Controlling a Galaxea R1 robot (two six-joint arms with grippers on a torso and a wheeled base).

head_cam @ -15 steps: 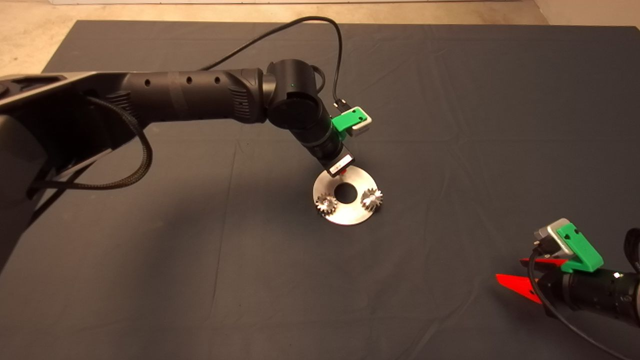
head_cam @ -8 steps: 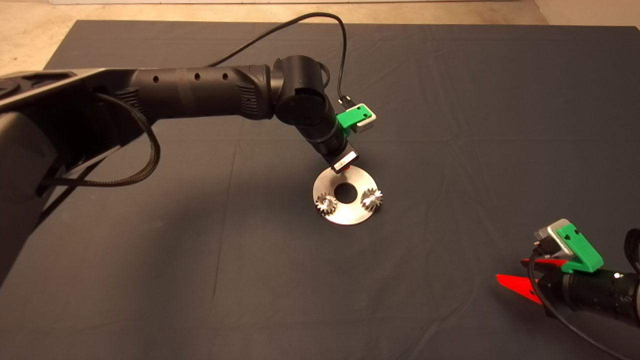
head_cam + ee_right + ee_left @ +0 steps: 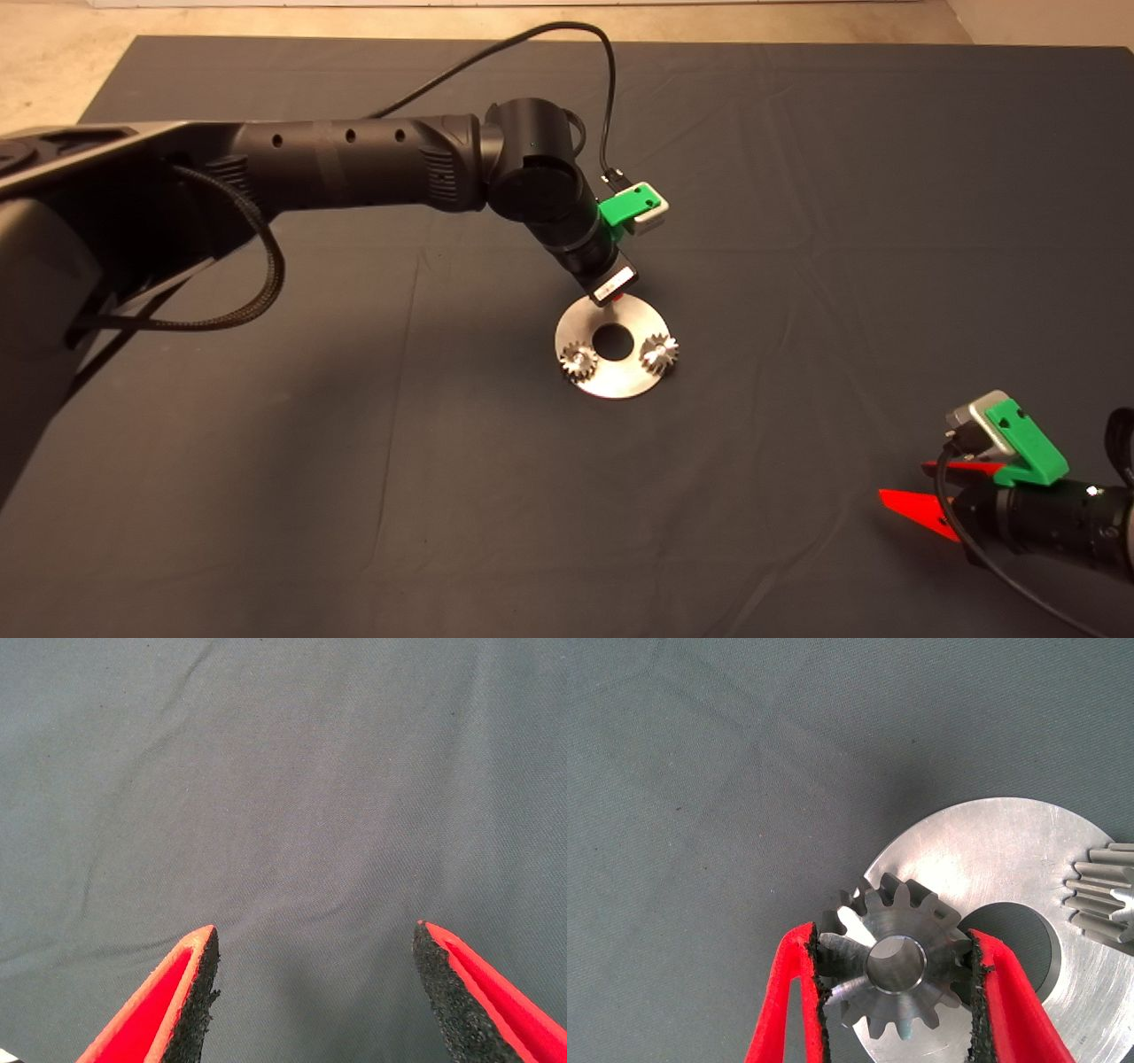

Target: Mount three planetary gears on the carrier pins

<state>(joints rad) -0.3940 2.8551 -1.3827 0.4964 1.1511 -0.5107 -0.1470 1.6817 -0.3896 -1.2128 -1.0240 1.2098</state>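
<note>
The right end effector (image 3: 314,992) hangs over bare dark mat (image 3: 292,788), fingers (image 3: 190,992) spread apart.

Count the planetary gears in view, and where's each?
3. Two gears sit on the silver plate, one each side of its centre hole: left gear, right gear. The third gear is clamped in the left gripper over the plate's far edge.

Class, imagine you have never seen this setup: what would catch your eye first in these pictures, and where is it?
First, the silver plate shining mid-mat, with two small gears already seated on either side of its centre hole. Next, the left end effector, reaching in over the plate's far edge, is shut on a third gear above the plate. Last, the right end effector waits open at the mat's lower right corner.
</note>
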